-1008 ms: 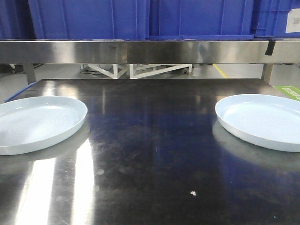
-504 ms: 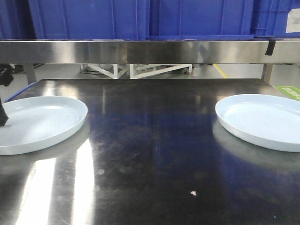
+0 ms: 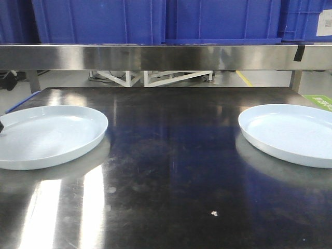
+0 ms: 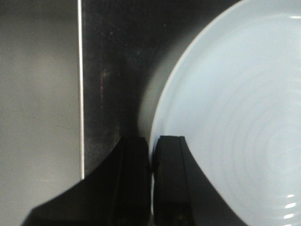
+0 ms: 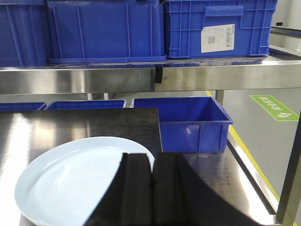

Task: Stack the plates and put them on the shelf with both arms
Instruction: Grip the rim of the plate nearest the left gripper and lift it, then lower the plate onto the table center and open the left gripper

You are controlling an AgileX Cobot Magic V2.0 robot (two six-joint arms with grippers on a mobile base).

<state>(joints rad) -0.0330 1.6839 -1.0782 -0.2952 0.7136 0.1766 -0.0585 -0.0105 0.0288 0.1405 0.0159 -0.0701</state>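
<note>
- Left plate lies on the left side of the tabletop, with the right plate far to the right, well apart.
- My left gripper pinches the left plate's rim, one finger inside it and one outside.
- My right gripper has its fingers pressed together, empty, held well back from the right plate.
- Shelf runs behind both plates and carries blue crates.

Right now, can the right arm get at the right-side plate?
Probably yes: the right gripper is held well back from the right-side plate, nothing between them; its jaws look shut, so they'd need to open first.
</note>
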